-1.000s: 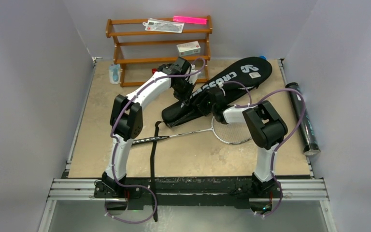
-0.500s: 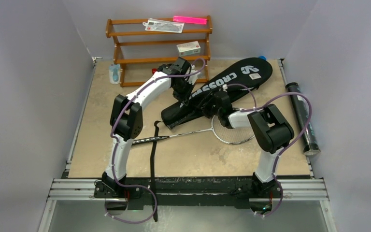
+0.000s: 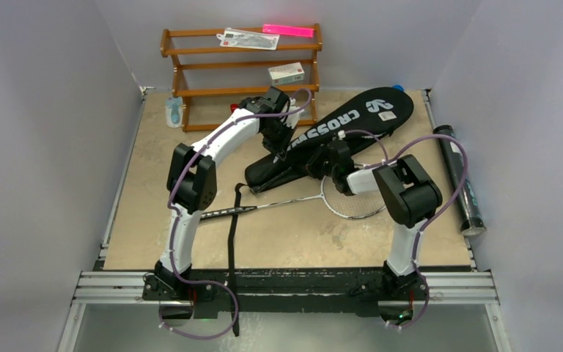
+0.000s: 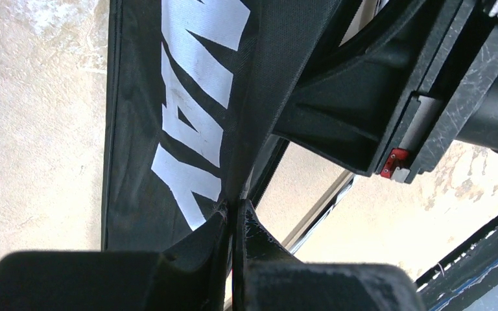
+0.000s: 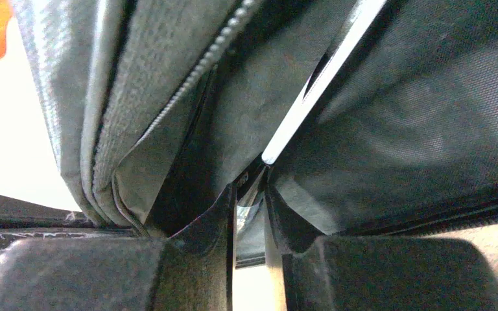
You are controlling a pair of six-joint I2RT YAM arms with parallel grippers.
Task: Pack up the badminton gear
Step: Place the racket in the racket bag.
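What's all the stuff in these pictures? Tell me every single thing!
bag: one, black with white letters, slanted across the middle of the table
rackets: two, one inside the bag, the other with a silver frame, black handle, just in front of the bag
strap: one, black, trailing over the table's front edge
tube: one, dark, along the right edge
rack: one, brown wood, at the back
pink strip: one, top shelf
flat packet: one, white, top shelf
box: one, white, middle shelf
small thing: one, blue and white, left of the rack; too small to name
table: one, tan
left gripper: black, shut, pinching the bag's fabric
right gripper: black, at the bag's zip opening; grip unclear
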